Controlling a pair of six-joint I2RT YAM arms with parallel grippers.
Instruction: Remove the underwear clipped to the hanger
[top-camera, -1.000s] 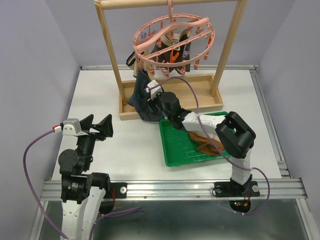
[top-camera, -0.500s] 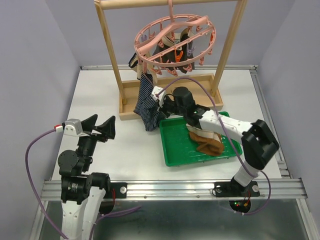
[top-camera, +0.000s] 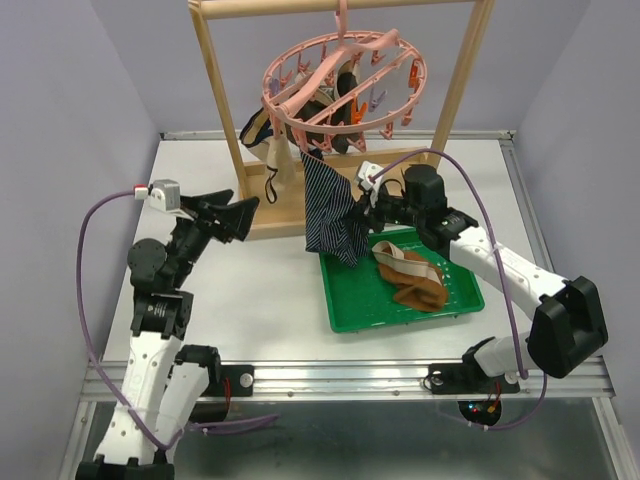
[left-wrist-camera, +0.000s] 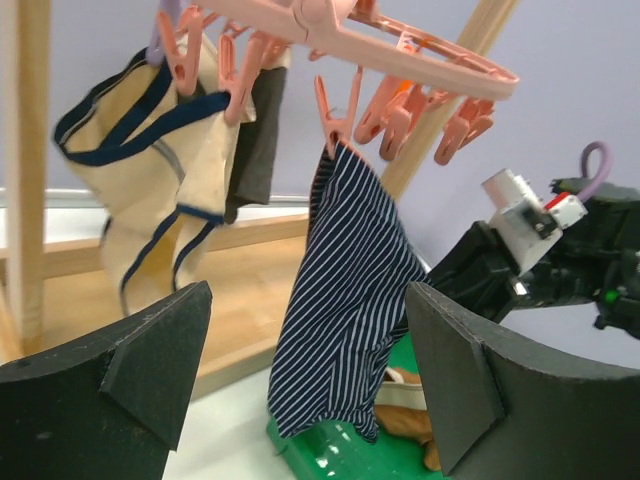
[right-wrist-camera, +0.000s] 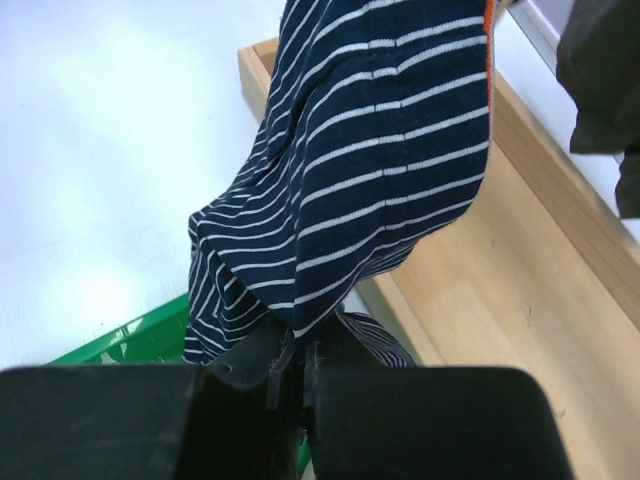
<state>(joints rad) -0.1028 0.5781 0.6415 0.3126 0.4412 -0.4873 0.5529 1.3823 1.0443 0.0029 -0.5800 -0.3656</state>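
The pink ring hanger hangs from the wooden frame. A navy striped underwear hangs from one of its clips; it also shows in the left wrist view and the right wrist view. My right gripper is shut on its lower right edge, stretching it over the tray. A beige pair with navy trim and a dark pair stay clipped. A brown pair with a beige waistband lies in the green tray. My left gripper is open and raised, left of the hanger.
The tall wooden frame stands on a wooden base at the back of the white table. A purple cable loops over the right arm. Grey walls close in both sides.
My right gripper has pulled the striped underwear to the right and up, over the tray, and the hanger has swung. My left arm has risen and reached toward the hanger.
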